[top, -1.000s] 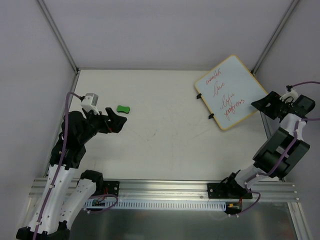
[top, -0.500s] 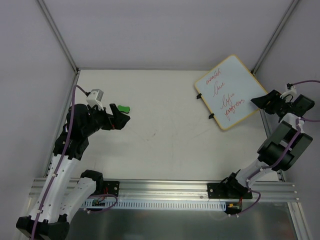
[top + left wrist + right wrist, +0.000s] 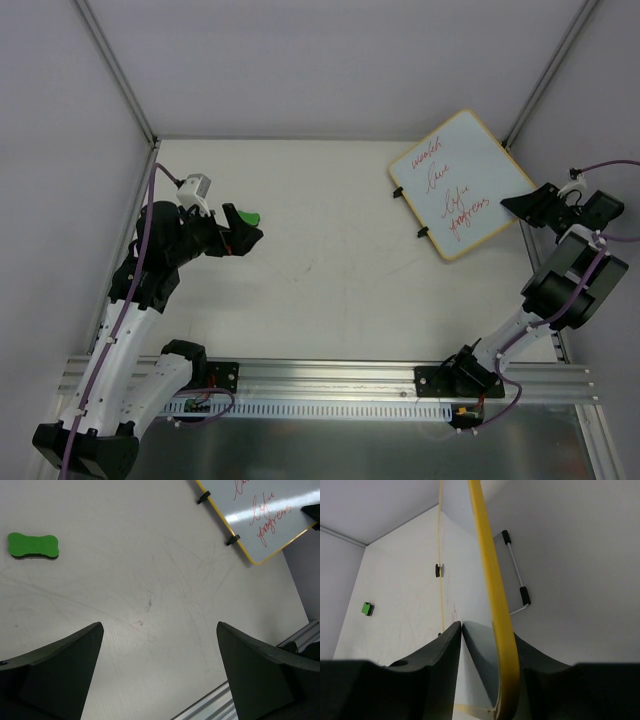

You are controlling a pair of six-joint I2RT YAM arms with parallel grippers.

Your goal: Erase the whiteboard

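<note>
White desk (image 3: 330,270) carries the whiteboard (image 3: 462,182) at its far right corner, red writing on its face. Right gripper (image 3: 520,203) sits at the board's right corner with jaws partly open, the board's edge between them. Left gripper (image 3: 159,630) hangs wide open near the green eraser (image 3: 33,546).

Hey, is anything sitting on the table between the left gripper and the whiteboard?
Nothing visible. The left gripper is open and faces bare table all the way to the whiteboard. The green eraser lies off to one side, not on that line.
</note>
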